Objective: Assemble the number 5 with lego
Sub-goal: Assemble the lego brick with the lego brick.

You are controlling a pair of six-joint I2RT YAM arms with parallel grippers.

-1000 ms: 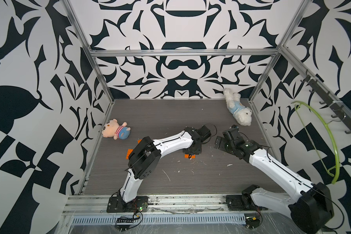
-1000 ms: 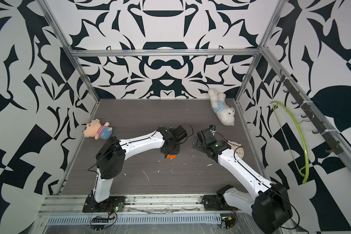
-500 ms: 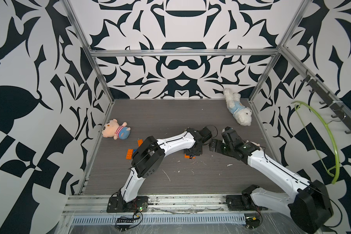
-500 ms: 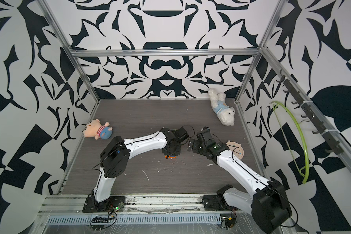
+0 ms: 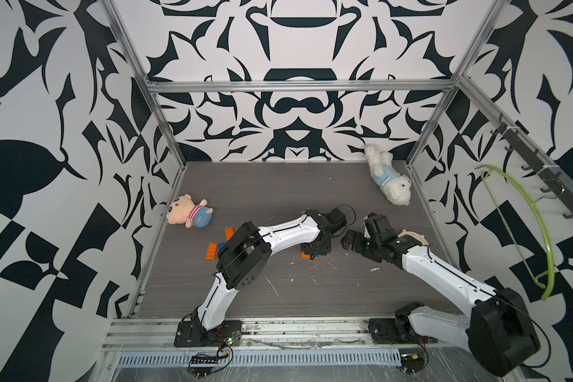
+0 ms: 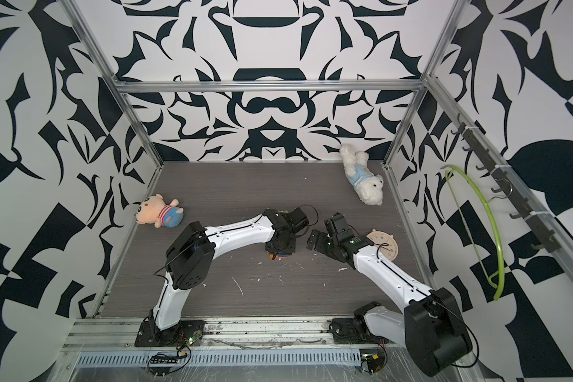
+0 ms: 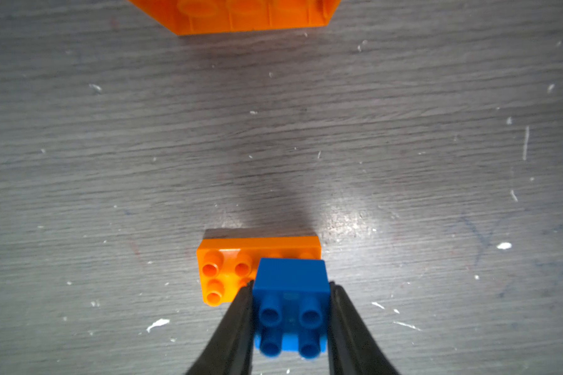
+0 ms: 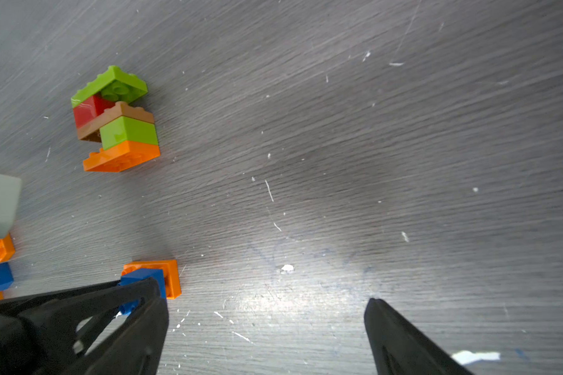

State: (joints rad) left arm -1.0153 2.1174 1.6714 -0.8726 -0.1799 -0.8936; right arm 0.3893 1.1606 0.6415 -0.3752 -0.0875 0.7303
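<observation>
Pinched blue brick (image 7: 290, 276) tight in left gripper (image 7: 290, 287), over orange brick (image 7: 225, 269), maybe touching. Spread right gripper (image 8: 267, 298) wide, empty, just beside.

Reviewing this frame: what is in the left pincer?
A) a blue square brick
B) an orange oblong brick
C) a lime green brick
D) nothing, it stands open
A: in the left wrist view, the left pincer is shut on the blue square brick, one finger on each side, holding it over one end of the orange oblong brick.
</observation>
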